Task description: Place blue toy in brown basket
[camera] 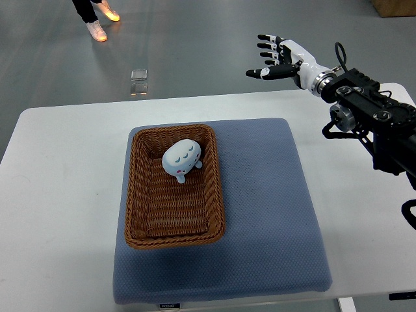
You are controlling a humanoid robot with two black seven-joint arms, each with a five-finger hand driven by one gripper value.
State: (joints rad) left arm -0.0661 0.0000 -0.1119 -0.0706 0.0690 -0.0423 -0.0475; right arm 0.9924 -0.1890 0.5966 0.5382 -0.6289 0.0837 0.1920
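toy: blue toy (182, 160) sat inside the brown basket (138, 195), far end
right hand (276, 57): I saw fingers spread, holding nothing, well apart from the toy, up past the table (58, 195)

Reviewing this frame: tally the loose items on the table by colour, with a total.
Light blue toy: 1, lying inside the basket
Brown wicker basket: 1, on the mat
Grey-blue mat: 1, on the white table
Total: 3
The right hand hangs open beyond the table's far edge, holding nothing.
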